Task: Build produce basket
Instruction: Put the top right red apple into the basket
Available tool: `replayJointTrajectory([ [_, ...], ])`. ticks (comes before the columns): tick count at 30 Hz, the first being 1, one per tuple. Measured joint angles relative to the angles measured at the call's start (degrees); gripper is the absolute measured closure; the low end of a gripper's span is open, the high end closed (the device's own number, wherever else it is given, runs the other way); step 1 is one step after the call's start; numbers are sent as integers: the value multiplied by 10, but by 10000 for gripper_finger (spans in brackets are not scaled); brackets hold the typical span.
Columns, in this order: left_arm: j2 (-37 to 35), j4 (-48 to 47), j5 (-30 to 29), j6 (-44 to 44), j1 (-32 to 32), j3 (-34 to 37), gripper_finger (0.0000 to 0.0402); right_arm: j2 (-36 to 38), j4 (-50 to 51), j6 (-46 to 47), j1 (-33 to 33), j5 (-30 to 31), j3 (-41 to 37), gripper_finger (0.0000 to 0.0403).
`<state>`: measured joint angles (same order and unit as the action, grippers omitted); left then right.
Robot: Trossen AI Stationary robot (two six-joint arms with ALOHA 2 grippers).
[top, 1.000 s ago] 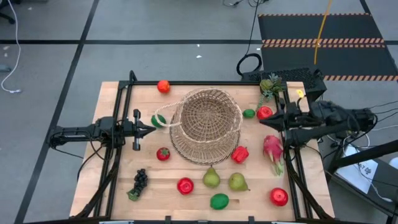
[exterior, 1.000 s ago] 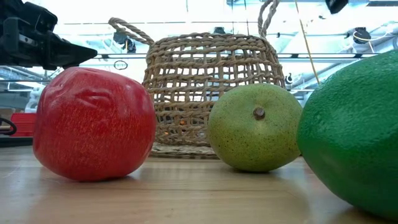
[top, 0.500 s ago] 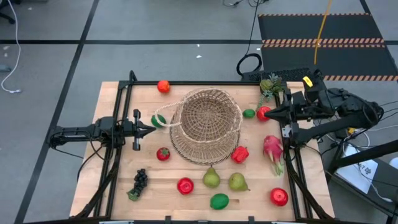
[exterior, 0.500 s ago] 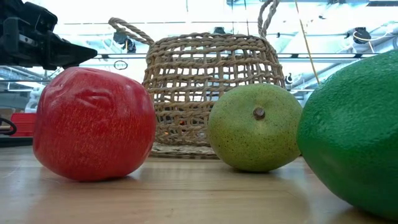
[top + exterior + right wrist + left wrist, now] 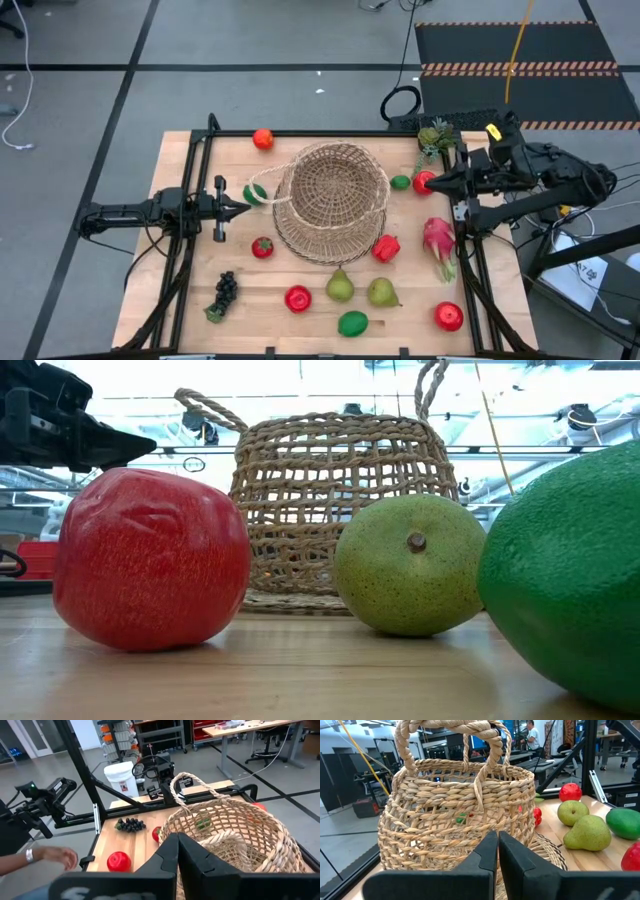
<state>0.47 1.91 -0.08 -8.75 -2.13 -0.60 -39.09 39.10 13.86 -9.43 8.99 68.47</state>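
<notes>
Basket (image 5: 332, 202) stands empty at the table's centre, with produce scattered around it on the wood: pears (image 5: 340, 287), a lime (image 5: 352, 323), grapes (image 5: 226, 290), a dragon fruit (image 5: 438, 240). Left gripper (image 5: 243, 209) clenched, empty, just beside the basket's left side. Right gripper (image 5: 432, 181) clenched, empty, raised near the basket's right side

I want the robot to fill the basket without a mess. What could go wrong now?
The basket is light wicker with looped handles. The left hand, shut, points right at it, and the right hand, also shut, hangs near its other side, so either might snag a loop or shove it.

The pears and the red apple are round, so they might roll if bumped.

The lime sits near the table's front edge and could fall off.
</notes>
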Motion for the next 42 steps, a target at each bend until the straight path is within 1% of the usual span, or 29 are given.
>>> replayJointTrajectory([
  [7,0,0,0,0,0,0,382,3,-11,-9,0,-2,-52,403],
  [13,0,0,0,0,0,0,382,4,-25,3,0,-2,-90,403],
  [26,0,0,0,0,0,0,382,8,-131,15,0,-3,-206,403],
  [30,0,0,0,0,0,0,382,9,-160,5,0,-3,-214,403],
  [33,0,0,0,2,0,0,382,13,-158,5,0,-24,-214,403],
  [38,0,8,-3,41,0,0,382,17,-156,5,-1,-33,-214,403],
  [42,0,37,-14,120,0,0,382,17,-154,7,-1,-33,-219,403],
])
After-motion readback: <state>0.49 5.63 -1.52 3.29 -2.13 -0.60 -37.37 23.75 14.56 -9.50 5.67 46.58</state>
